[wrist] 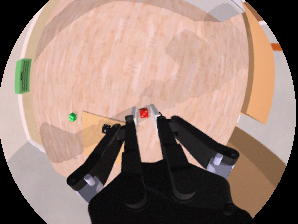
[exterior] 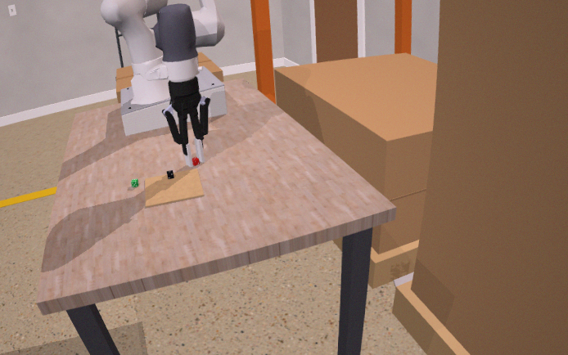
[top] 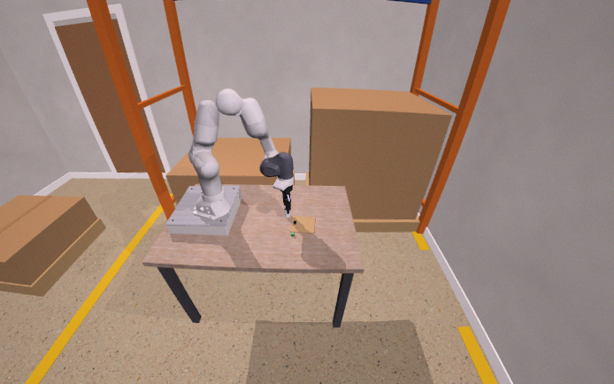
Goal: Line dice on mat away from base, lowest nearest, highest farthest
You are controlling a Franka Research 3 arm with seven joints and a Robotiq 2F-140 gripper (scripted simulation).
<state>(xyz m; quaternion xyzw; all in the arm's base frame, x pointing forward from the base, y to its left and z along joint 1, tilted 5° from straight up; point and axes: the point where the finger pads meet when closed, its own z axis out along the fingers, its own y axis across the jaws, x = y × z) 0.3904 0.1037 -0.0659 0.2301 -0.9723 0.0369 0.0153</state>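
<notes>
The gripper (top: pixel 287 214) (exterior: pixel 196 163) (wrist: pixel 145 111) points down, its fingers partly open on either side of the red die (exterior: pixel 196 161) (wrist: pixel 144 113). Narrow gaps seem to show beside the die in the wrist view. The red die is just off the mat, on the base side; the top view does not show it. The black die (top: pixel 295 222) (exterior: pixel 169 174) (wrist: pixel 106 128) sits on the tan mat (top: pixel 306 226) (exterior: pixel 180 192) (wrist: pixel 92 142) near its base-side edge. The green die (top: pixel 293 234) (exterior: pixel 134 182) (wrist: pixel 72 117) lies on the table beside the mat. Pips are too small to read surely.
The robot's base plate (top: pixel 180 226) (exterior: pixel 146 123) stands at one end of the wooden table (top: pixel 272 253) (exterior: pixel 272 200). Large cardboard boxes (top: pixel 375 167) (exterior: pixel 356 96) stand beyond the table. Orange posts (top: pixel 475 90) rise around the work area.
</notes>
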